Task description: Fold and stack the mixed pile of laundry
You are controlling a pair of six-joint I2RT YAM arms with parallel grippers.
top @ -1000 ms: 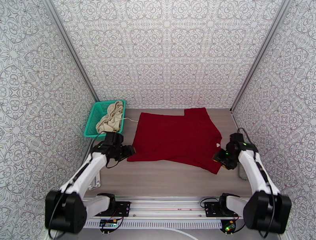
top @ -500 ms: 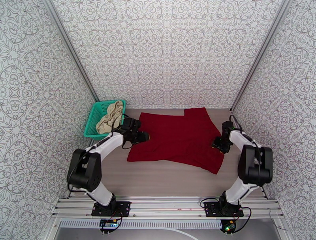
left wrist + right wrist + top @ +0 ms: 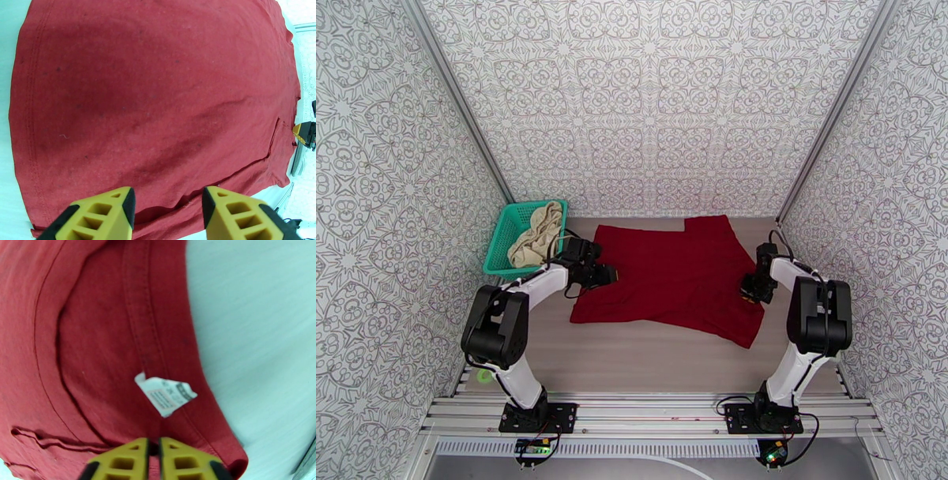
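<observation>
Pale wood-grain table (image 3: pixel 656 355), walled on three sides. Spread flat over middle and right: dark red shirt (image 3: pixel 671 276), one sleeve reaching toward far wall, near hem running slantwise. Standing in far left corner: teal mesh basket (image 3: pixel 496 241), near shirt's left edge, apart from it.

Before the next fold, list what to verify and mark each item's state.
1. Right tool shut at the collar of the dark red shirt: ok.
2. Cloth pinched in it: cannot tell.
3. Left tool gripping the shirt: not ok, open above it.
4. Shirt spread on the table: ok.
5. Cream-beige garment in the teal basket, off the shirt: ok.
</observation>
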